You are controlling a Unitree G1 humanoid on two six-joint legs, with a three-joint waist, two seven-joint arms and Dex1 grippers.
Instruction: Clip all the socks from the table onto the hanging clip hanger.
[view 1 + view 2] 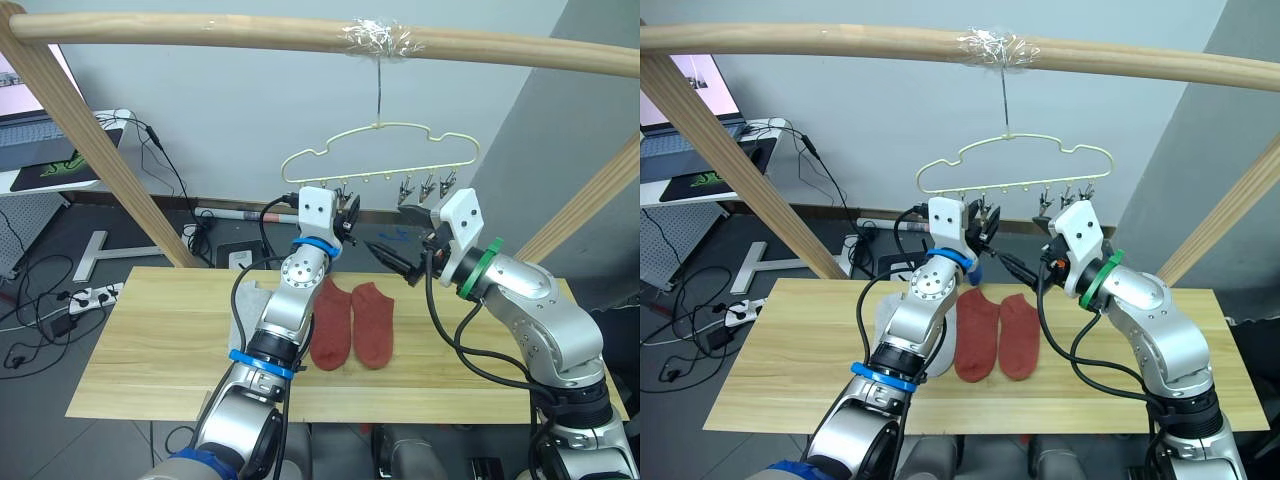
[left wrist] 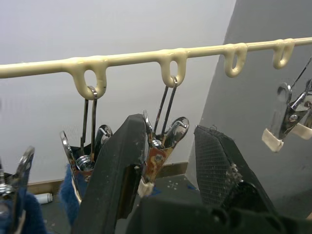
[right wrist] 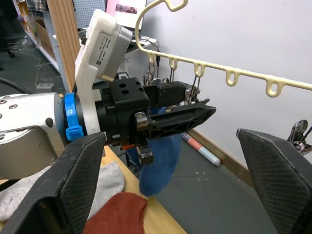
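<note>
One clip [image 2: 156, 156] sits between the left gripper's [image 2: 168, 161] parted fingers; squeezing squarely would open it.

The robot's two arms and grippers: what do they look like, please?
Both arms are silver-grey metal with rounded joints and loose black cables. The left arm has blue rings; the right arm has a green ring. Each wrist carries a white camera box. The left gripper and right gripper have black, wedge-shaped fingers with textured pads.
</note>
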